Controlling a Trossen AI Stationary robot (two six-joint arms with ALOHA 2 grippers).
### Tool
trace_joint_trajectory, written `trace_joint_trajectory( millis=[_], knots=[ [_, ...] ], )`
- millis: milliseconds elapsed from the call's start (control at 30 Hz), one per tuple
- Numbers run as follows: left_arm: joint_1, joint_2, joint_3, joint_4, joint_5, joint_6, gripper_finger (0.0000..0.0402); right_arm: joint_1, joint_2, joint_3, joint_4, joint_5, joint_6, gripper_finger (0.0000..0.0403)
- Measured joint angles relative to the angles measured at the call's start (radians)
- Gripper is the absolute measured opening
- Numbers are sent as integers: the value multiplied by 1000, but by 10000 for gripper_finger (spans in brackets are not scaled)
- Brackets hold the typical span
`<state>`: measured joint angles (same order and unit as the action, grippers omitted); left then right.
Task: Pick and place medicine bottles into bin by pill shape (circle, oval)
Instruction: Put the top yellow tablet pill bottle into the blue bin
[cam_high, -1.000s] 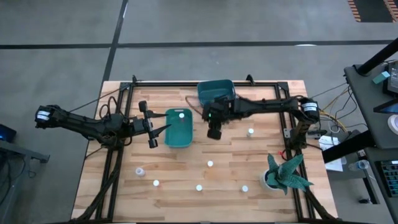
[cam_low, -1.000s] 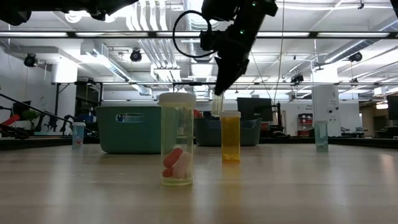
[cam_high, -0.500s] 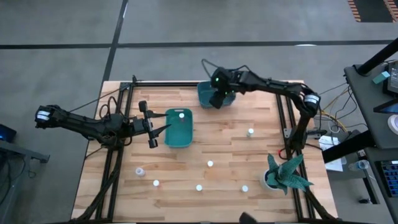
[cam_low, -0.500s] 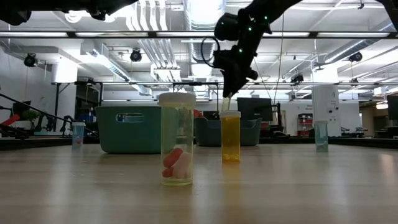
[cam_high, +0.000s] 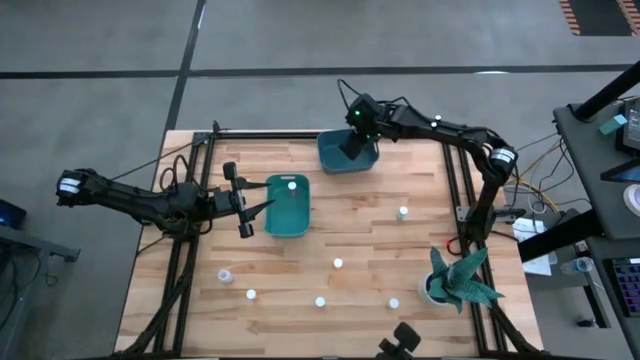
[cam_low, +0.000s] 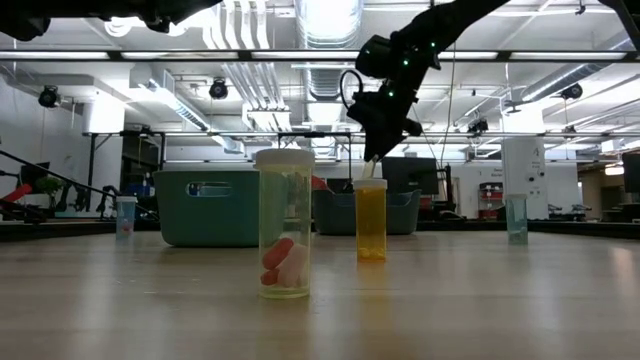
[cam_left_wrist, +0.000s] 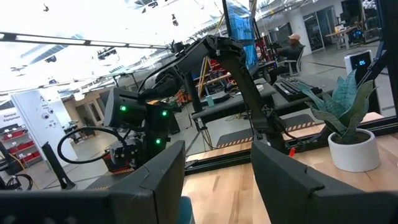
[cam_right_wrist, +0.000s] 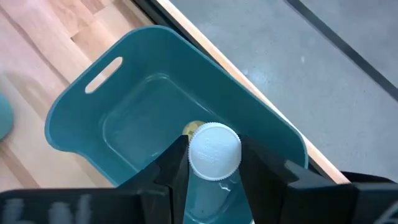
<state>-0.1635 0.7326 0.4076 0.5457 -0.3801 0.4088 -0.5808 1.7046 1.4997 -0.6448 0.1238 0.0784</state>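
My right gripper is shut on a small clear bottle with a white cap, above the far teal bin. In the low view the bottle hangs under the fingers. My left gripper is open and empty, left of the near teal bin, which holds a white-capped bottle. Several bottles stand on their bases on the table, among them those at mid-table, right and near left. My right gripper pinches the bottle between its two fingers at the two sides of its top, at or just under the white cap. The fingers point down from above. The bottle hangs tilted below them, cap up, clear of the far bin's floor.
A teal-leaved plant in a white pot stands at the near right corner. Black rails run along the table's sides. In the low view a clear bottle with pills and an orange bottle stand close. A yellowish item lies in the far bin.
My right gripper has gone from the middle of the table toward the far edge, carrying the bottle clear of the table, and now hangs over the far teal bin. It has stayed shut on the bottle.
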Motion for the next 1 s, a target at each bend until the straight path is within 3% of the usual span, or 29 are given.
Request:
trace_joint_trajectory(
  millis=[667,1000],
  knots=[
    [0,0,0,4,-1,18,169,-19,159,29,30,8,-19,118],
    [0,0,0,4,-3,18,169,-29,165,30,30,43,-23,118]
  ],
)
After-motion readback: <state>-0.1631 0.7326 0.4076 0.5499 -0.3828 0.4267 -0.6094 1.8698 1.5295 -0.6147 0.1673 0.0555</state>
